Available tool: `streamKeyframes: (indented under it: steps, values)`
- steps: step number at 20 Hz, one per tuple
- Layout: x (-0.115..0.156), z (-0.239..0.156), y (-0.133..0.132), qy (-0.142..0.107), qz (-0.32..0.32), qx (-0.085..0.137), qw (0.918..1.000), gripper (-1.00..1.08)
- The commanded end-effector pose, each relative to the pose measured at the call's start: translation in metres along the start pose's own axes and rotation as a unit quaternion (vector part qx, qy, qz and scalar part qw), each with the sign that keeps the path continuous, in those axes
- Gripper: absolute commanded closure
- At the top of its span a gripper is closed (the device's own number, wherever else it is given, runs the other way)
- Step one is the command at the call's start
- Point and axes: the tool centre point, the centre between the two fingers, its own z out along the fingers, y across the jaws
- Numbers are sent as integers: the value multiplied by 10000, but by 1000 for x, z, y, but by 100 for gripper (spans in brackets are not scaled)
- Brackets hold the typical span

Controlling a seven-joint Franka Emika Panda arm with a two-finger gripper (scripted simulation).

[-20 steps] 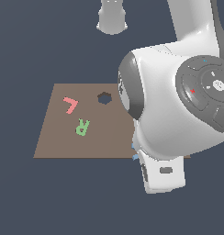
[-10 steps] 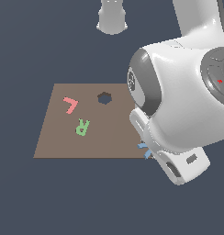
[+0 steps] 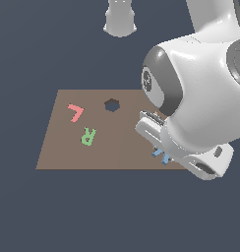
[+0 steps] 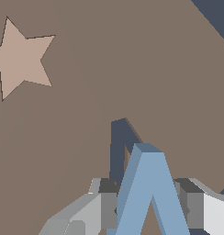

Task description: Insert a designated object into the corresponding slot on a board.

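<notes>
The designated object (image 4: 150, 193), a light-blue V-shaped letter piece, is held between my grey fingers (image 4: 86, 212), and my gripper (image 4: 148, 209) is shut on it. The dark V-shaped slot (image 4: 118, 142) lies in the brown board (image 4: 109, 69) right beyond the piece's tip and is partly covered by it. In the exterior view only the piece's blue legs (image 3: 161, 157) show below the white wrist, over the board (image 3: 68, 152) near its front corner on that view's right. The arm hides the slot and my gripper (image 3: 160, 154) there.
On the board lie a red L (image 3: 75, 112), a green R (image 3: 88, 136) and a dark hexagonal hole (image 3: 111, 105). A tan star (image 4: 22, 57) sits flush in the board. The bulky white arm (image 3: 200, 98) covers the board's side on the exterior view's right. The arm's base (image 3: 120, 17) stands behind.
The wrist has carried the blue piece toward the exterior view's right and further in over the board, turning as it went. The letters on the board have not moved.
</notes>
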Motion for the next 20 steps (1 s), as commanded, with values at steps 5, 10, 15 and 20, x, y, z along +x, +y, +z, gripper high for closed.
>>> streamKeyframes:
  steps: [5,10,15,20]
  values:
    - [9,0,-3,-1,-795,0,9968,108]
    - [14,-1,-5,-1,-1178,1,9930,108]
    - [16,0,-6,0,-1366,2,9906,108]
    - [16,0,-7,1,-1372,3,9905,108]
